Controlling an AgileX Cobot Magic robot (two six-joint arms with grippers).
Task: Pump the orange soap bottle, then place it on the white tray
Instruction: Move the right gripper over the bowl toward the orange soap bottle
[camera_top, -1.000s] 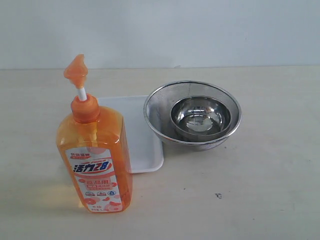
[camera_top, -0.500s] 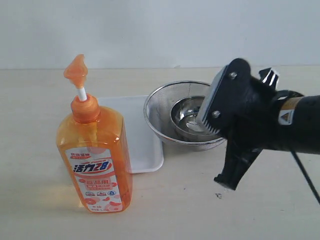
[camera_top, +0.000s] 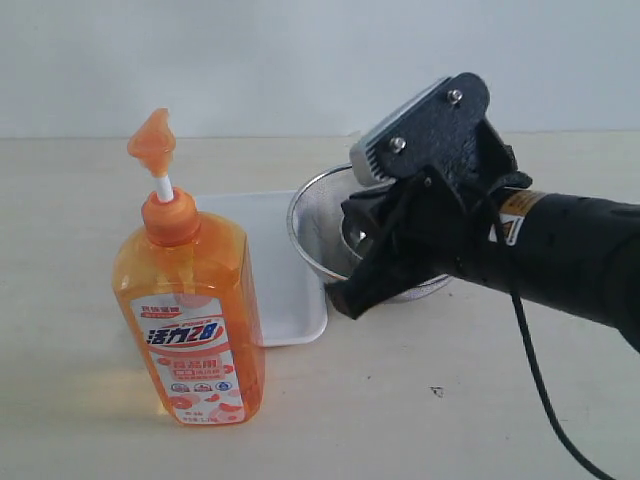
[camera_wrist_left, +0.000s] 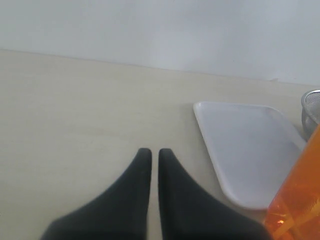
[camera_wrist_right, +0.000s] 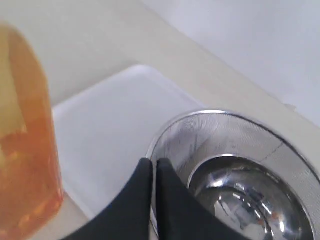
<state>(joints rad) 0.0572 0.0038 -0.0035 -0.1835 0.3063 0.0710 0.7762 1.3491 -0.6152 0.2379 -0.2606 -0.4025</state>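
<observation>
**Spotter:** What's the right end doing?

**Me:** My right gripper (camera_top: 340, 300) is pinched fully closed with nothing in it. Its tips hang over the tray-side rim of the mesh strainer (camera_top: 318, 205).

**Spotter:** And the orange soap bottle (camera_top: 190, 310)?

**Me:** It's upright on the table (camera_top: 500, 420), left of that gripper in the exterior view. A corner of the white tray (camera_top: 290, 300) lies between them. The pump head (camera_top: 152, 140) sits higher than my tips, so pressing it means going up and across.

**Spotter:** Left side?

**Me:** The left gripper (camera_wrist_left: 151, 152) is closed and empty, with the bottle just beside it. I'd judge it the nearer one.

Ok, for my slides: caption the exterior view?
Right gripper, fingers shut, near the mesh strainer; orange soap bottle stands upright by the white tray.
</observation>
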